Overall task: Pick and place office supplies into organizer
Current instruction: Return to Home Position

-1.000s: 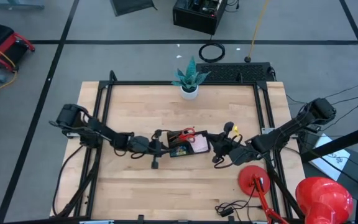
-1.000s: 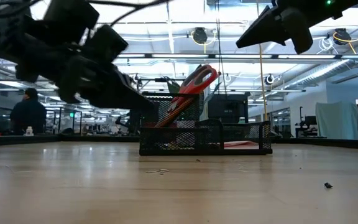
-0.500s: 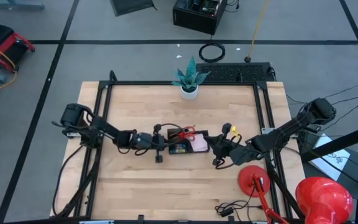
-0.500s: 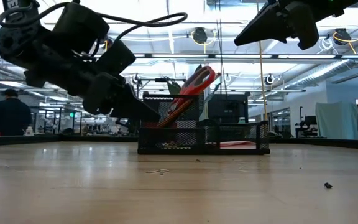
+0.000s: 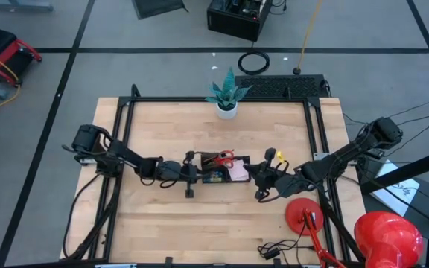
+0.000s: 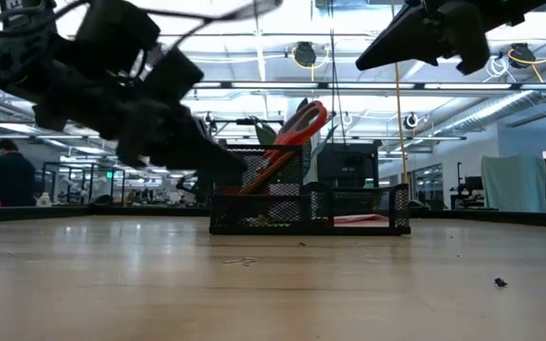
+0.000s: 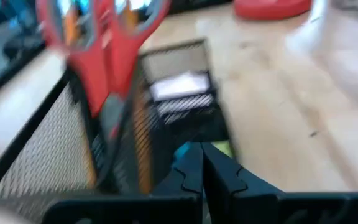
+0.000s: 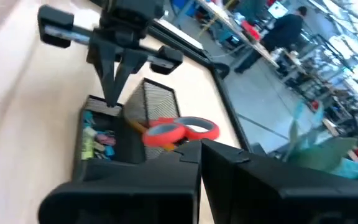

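Black mesh organizer (image 6: 349,210) sits between clenched left claw (image 8: 112,102) and clenched right claw (image 8: 201,146), wooden tabletop (image 5: 162,126) open around.

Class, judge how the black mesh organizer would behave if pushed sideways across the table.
The organizer sits low and wide on the smooth wooden table, so it would probably slide rather than tip. Its open mesh walls suggest it is light. The red-handled scissors lean above its rim and might shift.

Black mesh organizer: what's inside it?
Red-handled scissors stand in the organizer's tall part. Small coloured clips lie in a low compartment at one end, a pink sticky-note pad at the other. The mesh walls hide the scissors' blades and the tall part's bottom.
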### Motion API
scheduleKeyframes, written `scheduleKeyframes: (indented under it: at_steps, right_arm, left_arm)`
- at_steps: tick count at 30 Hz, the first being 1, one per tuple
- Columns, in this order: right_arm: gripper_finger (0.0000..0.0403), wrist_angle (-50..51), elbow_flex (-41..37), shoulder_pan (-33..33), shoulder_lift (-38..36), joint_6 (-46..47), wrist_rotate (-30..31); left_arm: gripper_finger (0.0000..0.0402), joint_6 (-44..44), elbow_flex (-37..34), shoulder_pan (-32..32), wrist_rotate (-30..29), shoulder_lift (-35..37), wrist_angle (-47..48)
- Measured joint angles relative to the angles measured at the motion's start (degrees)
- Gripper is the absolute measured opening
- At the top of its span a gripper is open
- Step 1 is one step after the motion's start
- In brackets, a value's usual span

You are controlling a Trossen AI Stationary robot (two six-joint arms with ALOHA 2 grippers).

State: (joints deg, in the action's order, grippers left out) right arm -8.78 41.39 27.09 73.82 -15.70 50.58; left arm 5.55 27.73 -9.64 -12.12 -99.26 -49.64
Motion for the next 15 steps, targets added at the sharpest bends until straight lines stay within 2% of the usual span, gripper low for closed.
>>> scheduleKeyframes:
  at_steps: [5,8,10,13,15]
  right_arm:
    - [0.0,-0.2,0.0,0.0,0.0,-0.1,-4.6]
    - [0.0,1.7,0.0,-0.4,-1.3,-0.9,-7.4]
    - [0.0,1.2,-0.3,-2.4,-3.2,-0.9,-13.7]
    - [0.0,-3.0,-2.6,-8.2,-6.4,-1.9,-28.4]
    - [0.0,-4.3,-4.2,-12.7,-8.4,-1.6,-38.4]
  left_arm:
    - [0.0008,6.1,0.0,-3.7,-0.5,2.6,-2.5]
    - [0.0007,8.9,0.0,-6.2,-4.2,8.2,2.3]
    - [0.0003,11.5,0.0,-7.0,-5.0,13.2,5.7]
    - [0.0003,15.1,0.0,-5.8,-5.0,20.7,10.4]
    - [0.0002,16.5,0.0,-3.7,-2.9,24.8,13.0]
